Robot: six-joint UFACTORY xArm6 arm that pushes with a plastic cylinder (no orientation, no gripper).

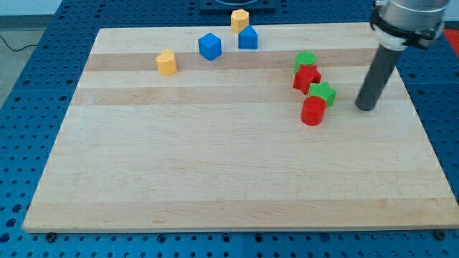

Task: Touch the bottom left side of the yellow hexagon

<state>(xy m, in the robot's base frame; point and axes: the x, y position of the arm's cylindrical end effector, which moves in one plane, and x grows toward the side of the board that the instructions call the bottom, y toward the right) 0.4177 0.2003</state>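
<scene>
Camera view: rod tip at right of board, yellow hexagon far away at back

Surface: pale wooden board [215,172] with lengthwise plank stripes, sitting on a blue perforated metal table [43,43]. A thin dark cable [16,44] runs over the grey area beyond the blue table at far left. Something dark sits at the far edge past the board, too cropped to identify.

Arm: dark straight rod coming down from a grey cuff at top right. No fingers on this rig, so nothing to report as spread or pinched. My tip [366,108] rests on the board at right, just right of the green/red cluster, touching no block.

Counts, eight blocks total:
- Yellow, 2: yellow hexagon block [239,19] at the far edge, centre; rounded yellow block [166,62] further left and nearer, exact shape unclear.
- Blue, 2: blue block with a peaked top [247,37] touching or just near of the yellow hexagon; blue cube [210,46] just left of it.
- Green, 2: rounded green block [305,60] at the far end of the cluster; green star-like block [323,92] nearer.
- Red, 2: red star-like block [306,77] between the two greens; red cylinder [313,111] at the near end.

The four green and red blocks form a tight column, neighbours touching. Yellow hexagon is well apart from my tip, far-left of it.
</scene>
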